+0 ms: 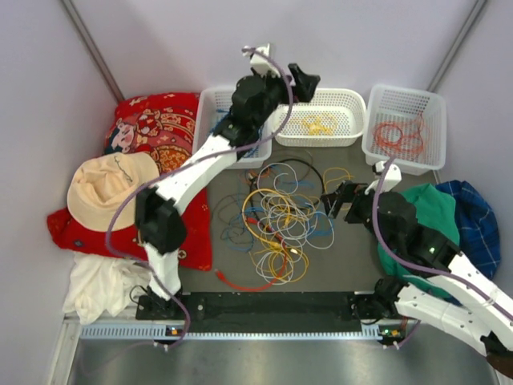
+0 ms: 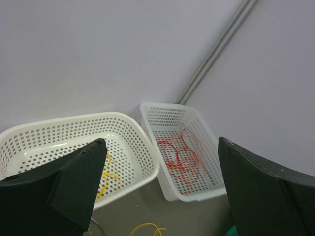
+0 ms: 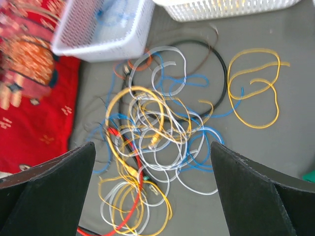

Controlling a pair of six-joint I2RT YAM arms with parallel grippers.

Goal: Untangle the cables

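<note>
Hovering over the middle basket [image 1: 321, 138], your left gripper [image 1: 300, 80] stands wide apart, holding nothing; right gripper [image 1: 335, 200] likewise spread and empty. The cables [image 1: 276, 216] lie heaped mid-table, just beside the right gripper on the left arm's side, heap running near-to-far. Right arm nearer. Count: three baskets [image 1: 397, 160], one tangle, strands too knotted to number

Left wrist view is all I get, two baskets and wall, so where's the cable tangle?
Observer: The cables lie piled on the table, just short of those baskets.
Operator: Any other basket?
Observer: Yes, a third basket left of them, with blue cable inside.
Operator: And the right tool?
Observer: The right tool is open, empty, at the pile's right edge.
</note>
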